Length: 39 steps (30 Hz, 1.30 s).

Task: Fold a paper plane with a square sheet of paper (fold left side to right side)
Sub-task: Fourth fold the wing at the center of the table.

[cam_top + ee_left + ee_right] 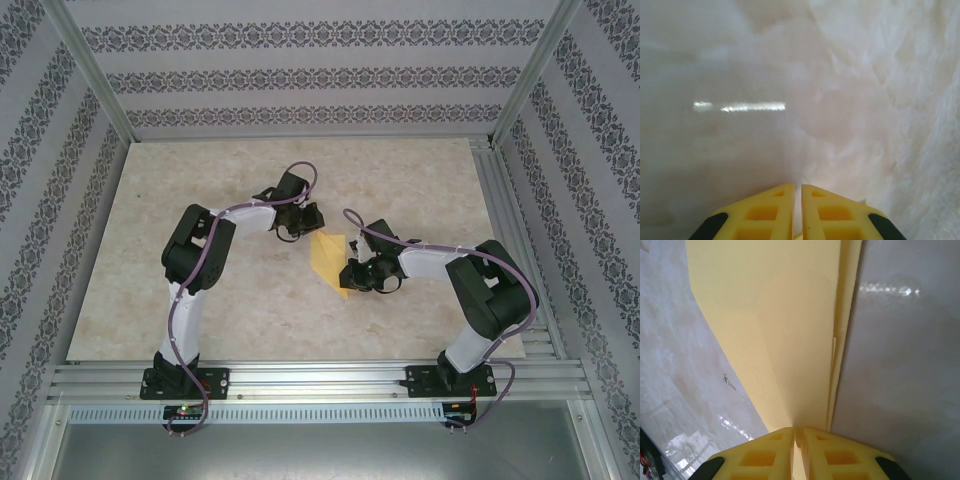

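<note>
The pale-yellow sheet of paper (328, 255) lies mid-table, folded into a tapering wedge with layered edges along its right side (790, 330). My right gripper (352, 278) sits at the paper's near end, and its yellow fingers (797, 431) are shut on the narrow end of the paper. My left gripper (305, 222) hovers just beyond the paper's far left corner. In the left wrist view its fingers (797, 189) stand together with a hairline gap, nothing between them, over bare marbled tabletop.
The beige marbled tabletop (209, 306) is framed by aluminium rails, with one rail (320, 380) across the near edge where both arm bases are bolted. Patterned walls enclose the back and sides.
</note>
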Available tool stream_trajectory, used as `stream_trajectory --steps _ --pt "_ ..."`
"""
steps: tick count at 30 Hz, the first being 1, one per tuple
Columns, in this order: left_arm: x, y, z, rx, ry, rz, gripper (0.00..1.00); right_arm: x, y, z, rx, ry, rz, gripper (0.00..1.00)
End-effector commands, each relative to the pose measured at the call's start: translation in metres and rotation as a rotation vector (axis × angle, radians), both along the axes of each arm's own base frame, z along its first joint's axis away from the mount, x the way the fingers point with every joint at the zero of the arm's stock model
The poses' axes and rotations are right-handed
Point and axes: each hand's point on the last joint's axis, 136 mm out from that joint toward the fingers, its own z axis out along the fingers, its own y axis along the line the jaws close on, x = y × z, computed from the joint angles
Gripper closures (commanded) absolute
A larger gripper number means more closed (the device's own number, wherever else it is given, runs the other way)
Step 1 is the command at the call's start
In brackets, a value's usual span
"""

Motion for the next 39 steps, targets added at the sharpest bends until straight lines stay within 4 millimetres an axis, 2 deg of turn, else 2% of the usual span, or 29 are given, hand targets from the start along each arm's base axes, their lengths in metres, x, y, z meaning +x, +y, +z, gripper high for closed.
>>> stream_trajectory --steps 1,3,6,9,12,14,18,27,33,36,39 --pt "0.025 0.020 0.022 0.030 -0.073 0.012 0.84 -0.053 -0.039 -0.042 -0.218 0.191 0.017 0.85" --pt "0.026 0.019 0.040 0.023 -0.104 0.002 0.84 -0.052 -0.038 -0.041 -0.215 0.187 0.018 0.84" --pt "0.013 0.013 0.063 -0.026 -0.132 -0.022 0.84 -0.049 -0.037 -0.039 -0.215 0.181 0.017 0.84" --pt "-0.013 0.000 0.071 -0.067 -0.126 -0.066 0.84 -0.048 -0.036 -0.039 -0.215 0.181 0.015 0.84" --pt "-0.046 -0.022 0.069 -0.100 -0.101 -0.128 0.84 -0.047 -0.036 -0.040 -0.217 0.181 0.014 0.84" --pt "-0.067 -0.036 0.066 -0.118 -0.081 -0.159 0.85 -0.047 -0.037 -0.041 -0.219 0.182 0.015 0.84" --pt "-0.088 -0.046 0.051 -0.089 -0.054 -0.172 0.85 -0.047 -0.037 -0.041 -0.221 0.180 0.014 0.84" --pt "-0.089 -0.046 0.004 -0.024 0.017 -0.182 0.86 -0.043 -0.034 -0.039 -0.211 0.172 0.016 0.84" --pt "-0.089 -0.042 -0.015 0.004 0.037 -0.172 0.86 -0.039 -0.030 -0.033 -0.192 0.159 0.014 0.84" --pt "-0.092 -0.038 -0.021 0.024 0.047 -0.167 0.86 -0.031 -0.022 -0.021 -0.146 0.122 0.008 0.84" --pt "-0.095 -0.034 -0.026 0.035 0.057 -0.164 0.86 -0.016 -0.011 0.008 -0.045 0.062 -0.025 0.84"
